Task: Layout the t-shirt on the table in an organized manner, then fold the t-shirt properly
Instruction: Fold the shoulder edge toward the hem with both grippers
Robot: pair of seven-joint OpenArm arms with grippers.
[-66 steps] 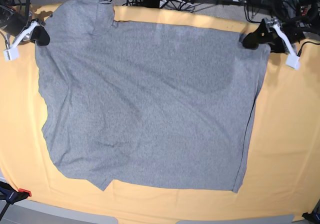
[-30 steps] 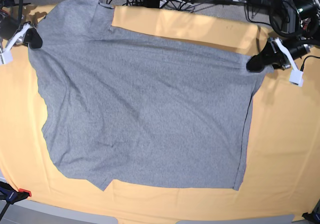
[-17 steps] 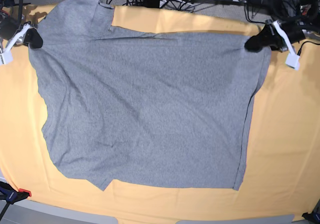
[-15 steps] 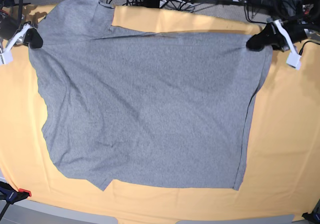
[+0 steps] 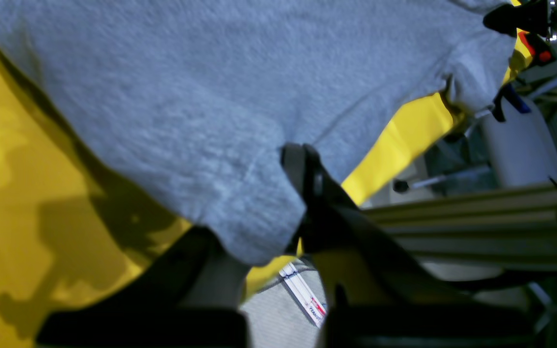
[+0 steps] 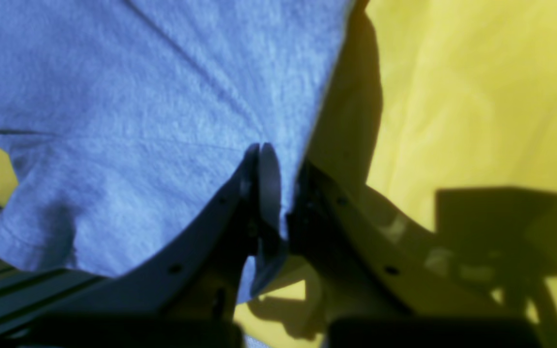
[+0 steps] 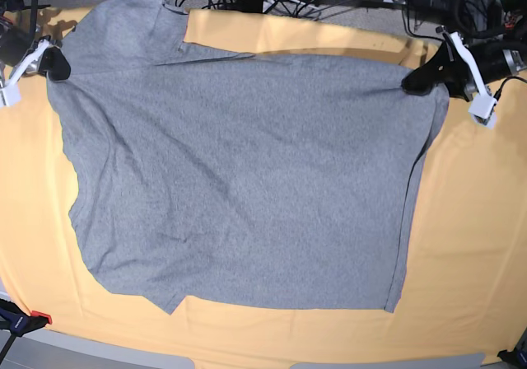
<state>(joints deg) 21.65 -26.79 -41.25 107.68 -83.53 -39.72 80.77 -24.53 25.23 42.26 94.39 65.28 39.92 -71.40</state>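
T-shirt (image 7: 239,171) — heather-grey, soft knit cotton — lies spread across most of the table (image 7: 469,245), its far edge pulled toward the table's far corners. The left gripper (image 7: 412,82) is clamped on the cloth near the far right corner, and the right gripper (image 7: 56,63) pinches it near the far left corner. I judge it light and limp — it will sag and wrinkle unless held taut at hems or shoulder seams. Diagonal creases cross the matte fabric; the tablecloth is smooth pale yellow-orange.
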